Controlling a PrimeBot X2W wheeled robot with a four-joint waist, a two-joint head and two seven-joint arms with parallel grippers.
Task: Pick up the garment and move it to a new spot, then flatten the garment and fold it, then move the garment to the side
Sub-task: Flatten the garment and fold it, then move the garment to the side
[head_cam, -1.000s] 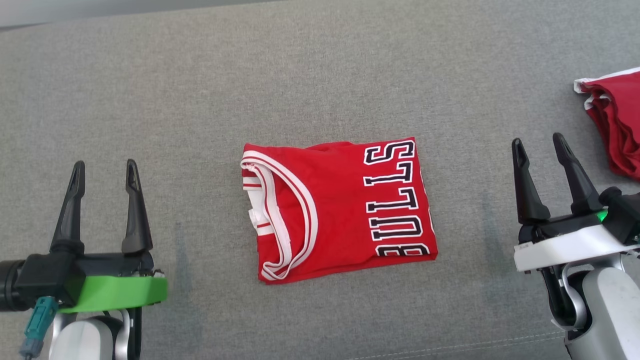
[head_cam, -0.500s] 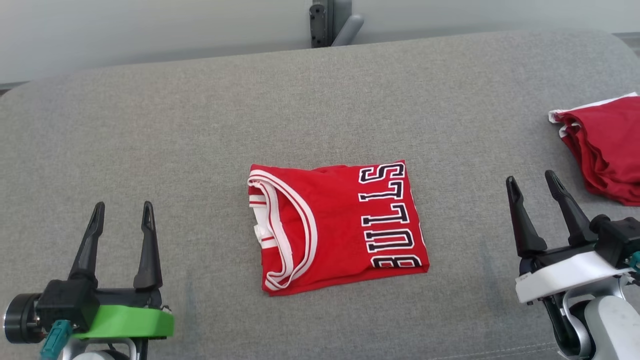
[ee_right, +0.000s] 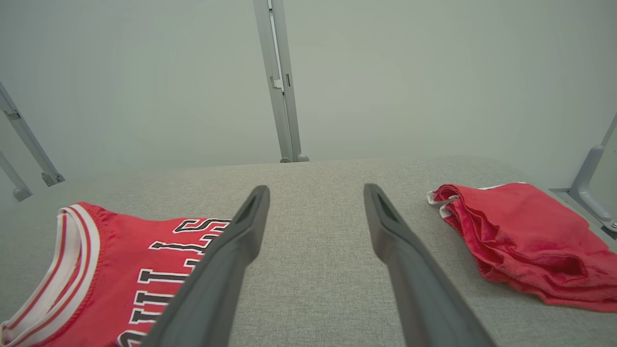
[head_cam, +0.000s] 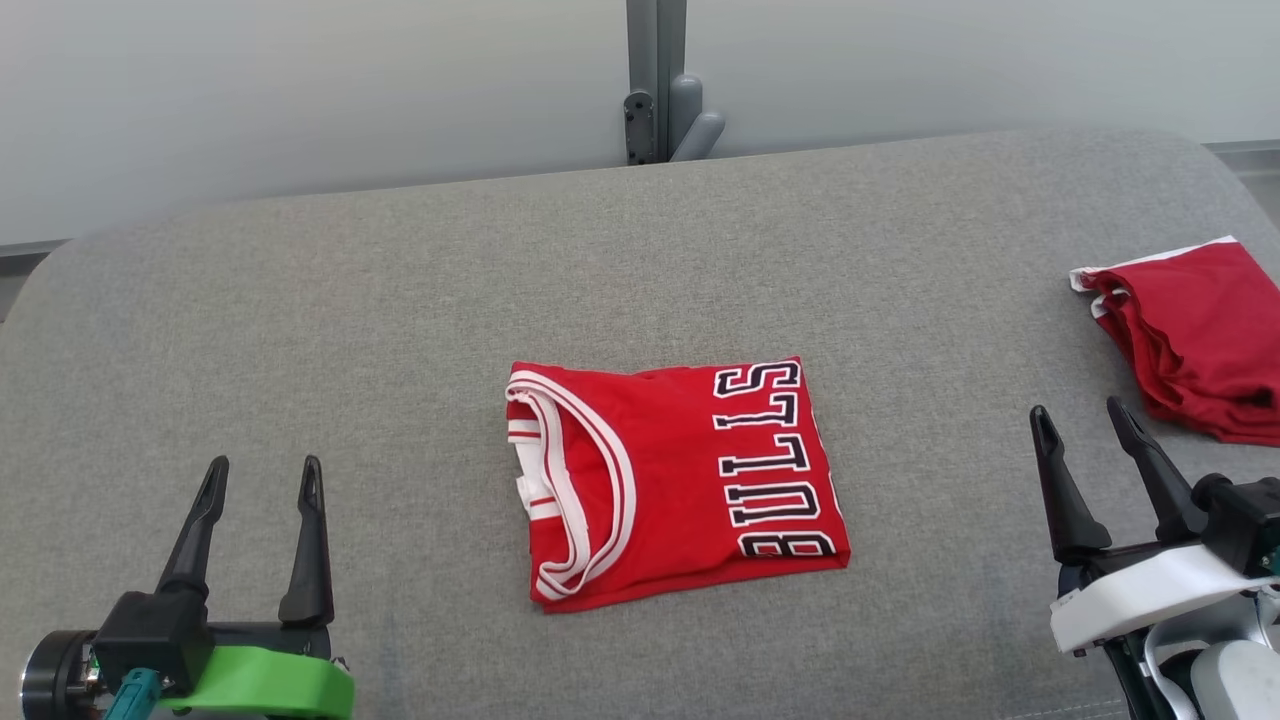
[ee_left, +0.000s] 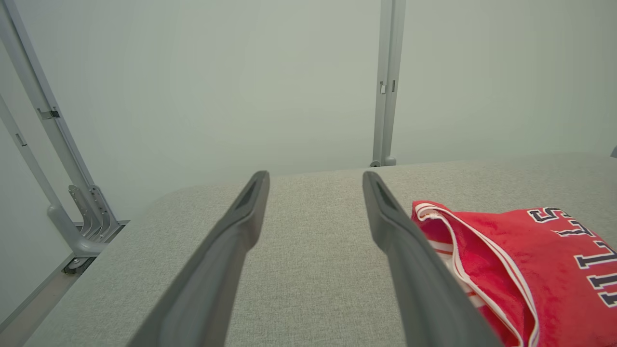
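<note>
A red basketball jersey (head_cam: 675, 480) lies folded into a compact rectangle at the centre of the head view, flat on a gray fabric-covered table (head_cam: 400, 330). Its white-and-red striped neckline sits at the left end of the fold. The black-and-white letters "BULLS" run down the right end, turned sideways.

The left gripper (head_cam: 265, 465) is at the lower left of the frame, its two dark fingers spread wide with nothing between them. It is well apart from the jersey. In the left wrist view the same fingers frame bare gray fabric, with the jersey's neckline just past the right-hand finger.

The right gripper (head_cam: 1078, 407) is at the lower right of the head view, also spread wide and empty, its fingers leaning slightly to the upper left. It sits between the jersey and a second red garment (head_cam: 1195, 340) with white trim. That garment lies loosely bunched at the right edge of the frame, near the table's rounded corner.

Beyond the table's far edge at the top of the frame are a pale wall and a gray metal post (head_cam: 655, 70).
</note>
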